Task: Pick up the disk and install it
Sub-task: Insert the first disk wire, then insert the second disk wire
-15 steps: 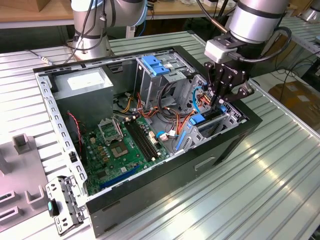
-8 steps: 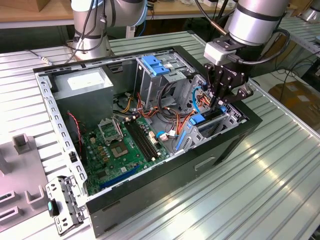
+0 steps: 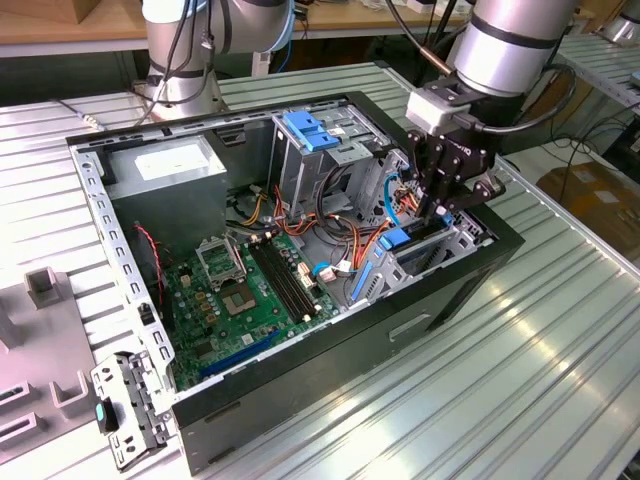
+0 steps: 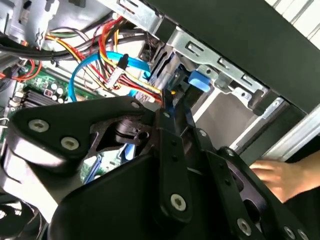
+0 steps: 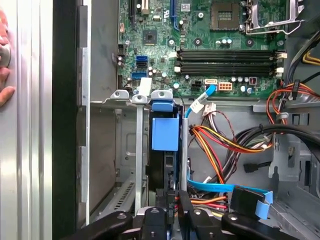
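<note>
Item 1: black two-fingered pincer (image 3: pixel 437 210) on the silver arm, reaching down into the open black computer case (image 3: pixel 330 350). In both wrist views its fingers (image 5: pixel 171 200) stand close together, clamped on the thin upper edge of item 2.

Item 2: the disk (image 3: pixel 400 240), a flat rectangular drive seen edge-on. I see a dark narrow side with a bright blue plastic rail (image 5: pixel 164 132) running along it and a blue tab at the end; its label face is hidden from me. It stands upright directly under the pincer, between the grey sheet-metal walls of the drive cage (image 5: pixel 137 150), partly down in the slot.

Item 3: green motherboard (image 3: pixel 240 290), on the case floor beyond the cage from the pincer.

Item 4: bundle of red, orange and yellow wires (image 5: pixel 225 142) with a flat light-blue data cable (image 4: pixel 95 65), just beside the pincer.

Item 5: a person's hand (image 4: pixel 280 175), outside the case wall, well away from the pincer, resting at the ribbed metal tabletop (image 3: pixel 520 380).
</note>
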### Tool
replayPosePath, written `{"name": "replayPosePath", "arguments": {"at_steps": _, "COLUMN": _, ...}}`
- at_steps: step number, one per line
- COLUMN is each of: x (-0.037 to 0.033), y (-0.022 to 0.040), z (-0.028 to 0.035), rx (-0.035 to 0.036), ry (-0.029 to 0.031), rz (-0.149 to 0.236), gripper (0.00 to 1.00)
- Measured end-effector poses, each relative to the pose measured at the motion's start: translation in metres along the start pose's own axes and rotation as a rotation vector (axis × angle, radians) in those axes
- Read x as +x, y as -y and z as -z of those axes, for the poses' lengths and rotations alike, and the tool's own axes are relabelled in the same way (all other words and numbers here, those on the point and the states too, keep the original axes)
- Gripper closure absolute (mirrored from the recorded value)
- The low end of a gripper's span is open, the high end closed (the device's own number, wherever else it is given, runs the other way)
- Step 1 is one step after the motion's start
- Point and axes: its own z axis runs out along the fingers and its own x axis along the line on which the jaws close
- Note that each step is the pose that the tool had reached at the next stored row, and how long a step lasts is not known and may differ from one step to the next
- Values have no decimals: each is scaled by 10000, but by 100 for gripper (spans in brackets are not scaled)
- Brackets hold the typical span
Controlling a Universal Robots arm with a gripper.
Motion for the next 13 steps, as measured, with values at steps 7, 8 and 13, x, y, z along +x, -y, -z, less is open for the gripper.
{"name": "replayPosePath", "arguments": {"at_steps": 7, "x": 8, "y": 2, "z": 103, "rx": 0, "ry": 0, "rz": 0, "gripper": 89}}
{"name": "replayPosePath", "arguments": {"at_steps": 8, "x": 8, "y": 2, "z": 104, "rx": 0, "ry": -1, "rz": 0, "gripper": 89}}
{"name": "replayPosePath", "arguments": {"at_steps": 13, "x": 9, "y": 1, "z": 105, "rx": -1, "ry": -2, "rz": 0, "gripper": 89}}
